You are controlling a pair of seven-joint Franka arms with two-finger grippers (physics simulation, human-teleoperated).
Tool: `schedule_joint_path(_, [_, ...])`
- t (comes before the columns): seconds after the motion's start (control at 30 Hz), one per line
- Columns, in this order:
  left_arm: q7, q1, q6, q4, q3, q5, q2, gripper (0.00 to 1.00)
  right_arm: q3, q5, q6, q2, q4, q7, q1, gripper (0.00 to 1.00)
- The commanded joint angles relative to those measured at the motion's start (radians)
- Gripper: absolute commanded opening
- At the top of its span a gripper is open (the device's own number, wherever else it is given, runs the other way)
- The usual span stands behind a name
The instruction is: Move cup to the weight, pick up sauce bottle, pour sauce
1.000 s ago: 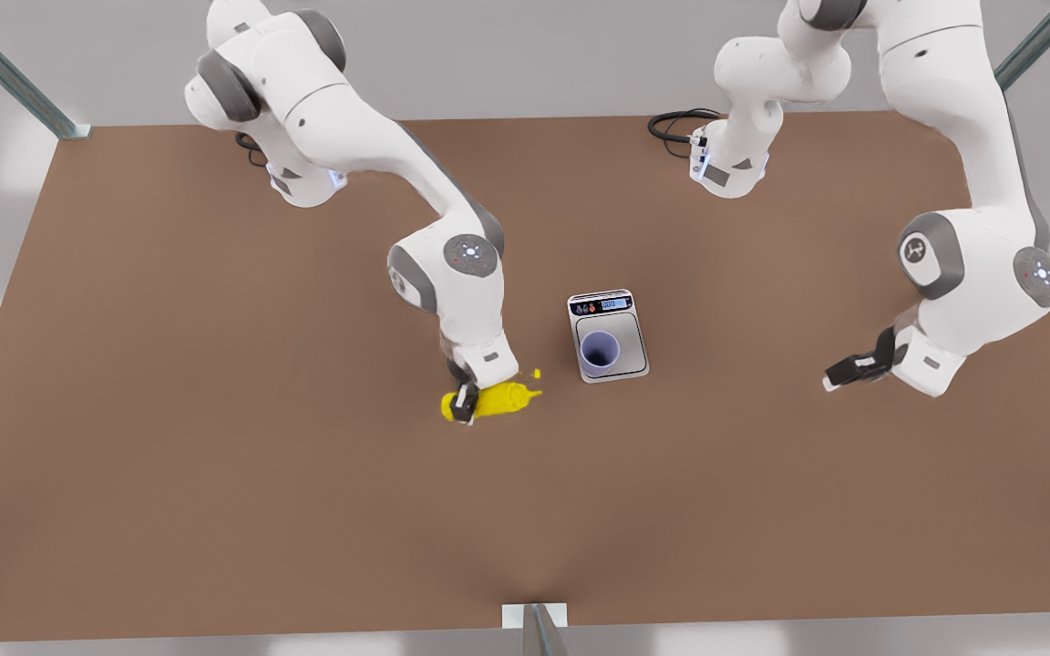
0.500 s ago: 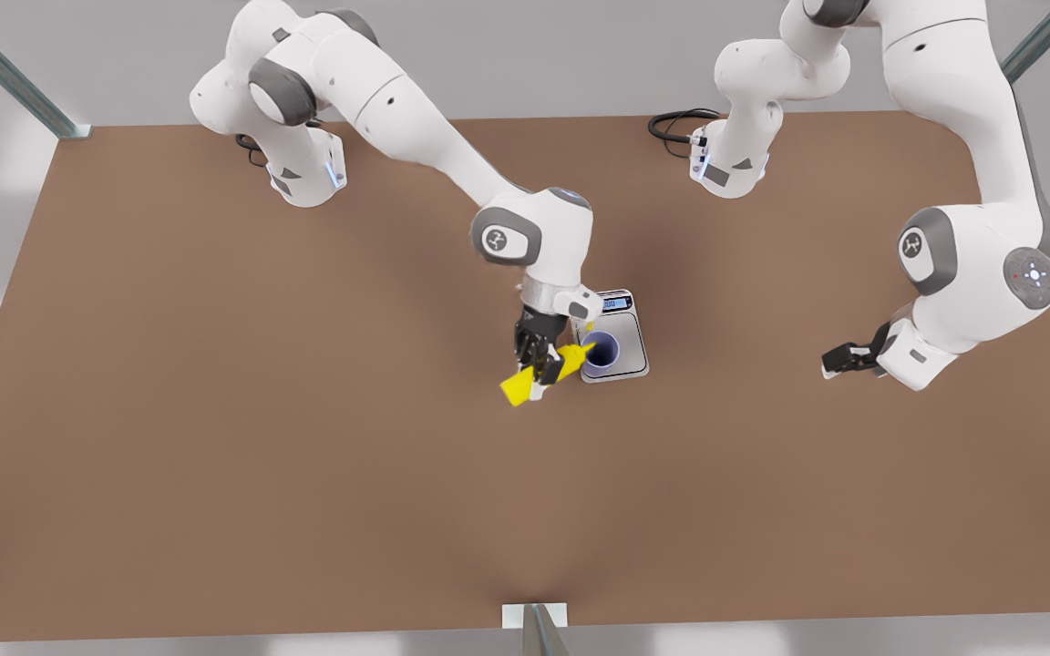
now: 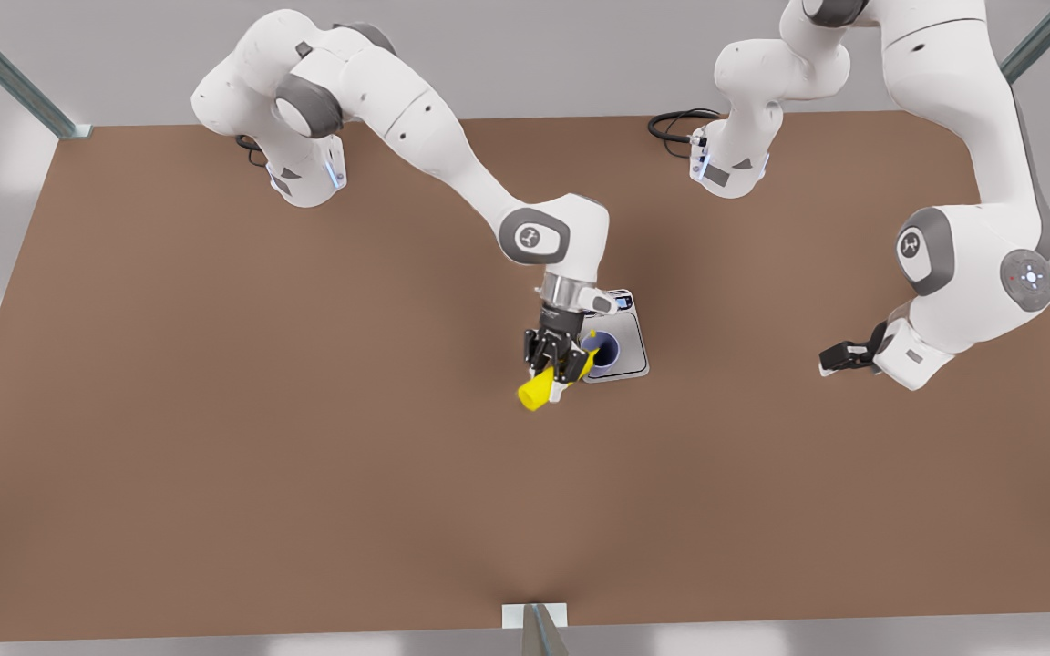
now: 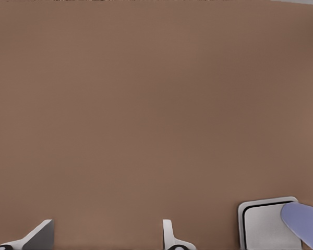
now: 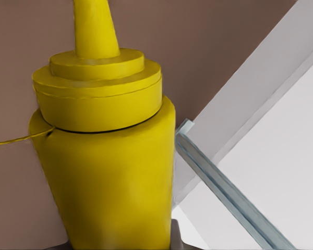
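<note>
The lavender-blue cup (image 3: pixel 607 350) stands upright on the silver weight (image 3: pixel 636 357) at the table's middle. My right gripper (image 3: pixel 558 364), on the arm coming from the front view's left, is shut on the yellow sauce bottle (image 3: pixel 535 392). The bottle is tilted in the air with its nozzle toward the cup's rim. The right wrist view has the sauce bottle (image 5: pixel 109 172) close up. My left gripper (image 3: pixel 833 359) waits open above the table toward the front view's right. In the left wrist view the left gripper (image 4: pixel 105 238) faces bare table, with the weight (image 4: pixel 261 229) and cup (image 4: pixel 305 221) farther off.
The brown table (image 3: pixel 215 410) stretches wide around the scale. Both arm bases (image 3: pixel 306 173) stand at the far edge, with a black cable (image 3: pixel 675 123) beside the one on the front view's right. Metal frame posts (image 3: pixel 10 77) stand at the corners.
The right gripper lifted the sauce bottle off the table, carried it to the cup, and has tipped it further. The left arm has drawn back slightly.
</note>
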Motion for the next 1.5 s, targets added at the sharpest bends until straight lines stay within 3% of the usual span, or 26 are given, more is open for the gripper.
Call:
schedule_joint_path(0.0, [0.0, 0.001, -0.002, 0.001, 0.001, 0.0, 0.0, 1.0, 0.001, -0.009, 0.0, 0.002, 0.001, 0.001, 0.0, 0.6])
schedule_joint_path(0.73, [-0.035, -0.056, -0.038, 0.038, -0.013, 0.058, -0.005, 1.0, 0.005, -0.032, -0.057, 0.017, 0.013, 0.085, 0.007, 0.6])
schedule_joint_path(0.93, [-0.037, -0.043, -0.155, 0.102, -0.007, 0.066, -0.034, 1.0, -0.001, 0.584, -0.077, -0.094, 0.042, -0.036, -0.153, 0.6])
schedule_joint_path(1.0, [-0.037, -0.04, -0.164, 0.102, -0.019, 0.066, -0.054, 1.0, 0.004, 0.621, -0.074, -0.113, 0.039, -0.125, -0.216, 0.6])
schedule_joint_path(1.07, [-0.037, -0.013, -0.161, 0.102, -0.059, 0.072, -0.049, 1.0, -0.001, 0.839, -0.055, -0.121, 0.04, -0.312, -0.281, 0.6])
schedule_joint_path(1.17, [-0.038, -0.013, -0.156, 0.102, -0.058, 0.072, -0.048, 1.0, 0.004, 0.957, 0.023, -0.122, 0.022, -0.453, -0.356, 0.6])
schedule_joint_path(1.47, [-0.077, -0.039, -0.16, 0.11, -0.064, 0.11, -0.034, 1.0, 0.004, 1.831, 0.064, -0.113, -0.167, -1.226, -0.648, 0.6])
